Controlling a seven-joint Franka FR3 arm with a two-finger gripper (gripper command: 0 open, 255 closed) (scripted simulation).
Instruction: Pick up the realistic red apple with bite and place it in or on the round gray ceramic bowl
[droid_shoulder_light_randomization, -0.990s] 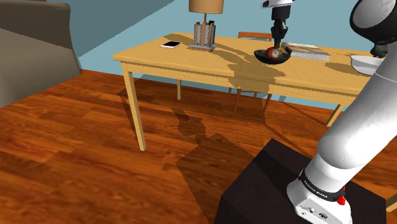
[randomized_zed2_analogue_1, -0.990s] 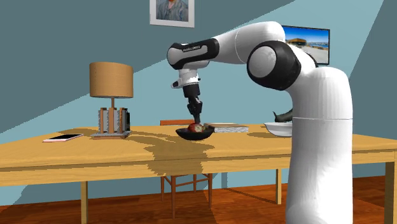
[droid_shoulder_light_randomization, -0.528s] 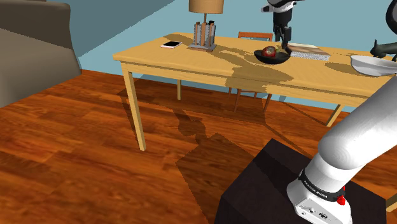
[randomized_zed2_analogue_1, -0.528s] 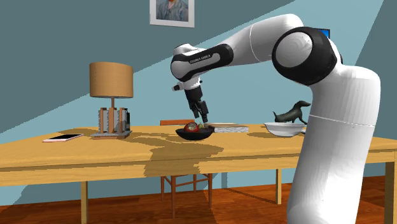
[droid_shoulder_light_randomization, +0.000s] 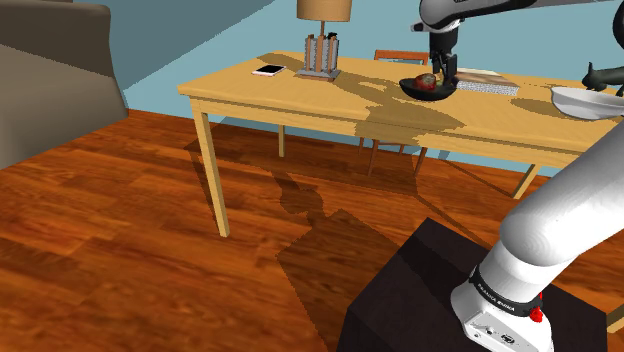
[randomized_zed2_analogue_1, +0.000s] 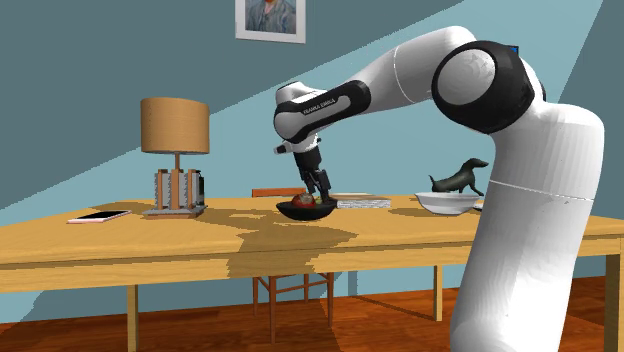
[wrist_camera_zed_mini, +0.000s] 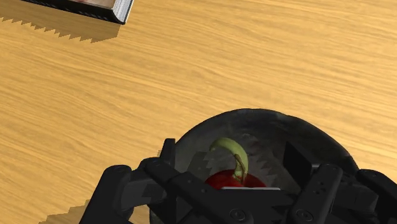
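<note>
Shoulder view, read left to right along the counter (droid_shoulder_light_randomization: 300, 100): met a phone (droid_shoulder_light_randomization: 267, 70), a lamp (droid_shoulder_light_randomization: 322, 40), then the dark bowl (droid_shoulder_light_randomization: 412, 90) with the red apple (droid_shoulder_light_randomization: 426, 80) lying inside it. Placed the tool (droid_shoulder_light_randomization: 443, 72) just over the bowl's right side, a book (droid_shoulder_light_randomization: 487, 82) beyond, and a white dish (droid_shoulder_light_randomization: 580, 100) well apart at the far end. Judged the picking step still under way: apple down in the bowl, not lifted.

Wrist view, unlike the other two: found the fingers (wrist_camera_zed_mini: 167, 153) spread apart, one on each side of the apple, neither touching it, so nothing gripped. Caught also a pale green patch on the apple's top.

Second exterior view, side-on, gave the height instead: put the fingertips low, about level with the bowl's rim, and left their gap hidden.

Reckoned the next move called for closing the fingers on the apple, then a straight lift clear of the rim, without sideways drag, to avoid nudging the bowl.
</note>
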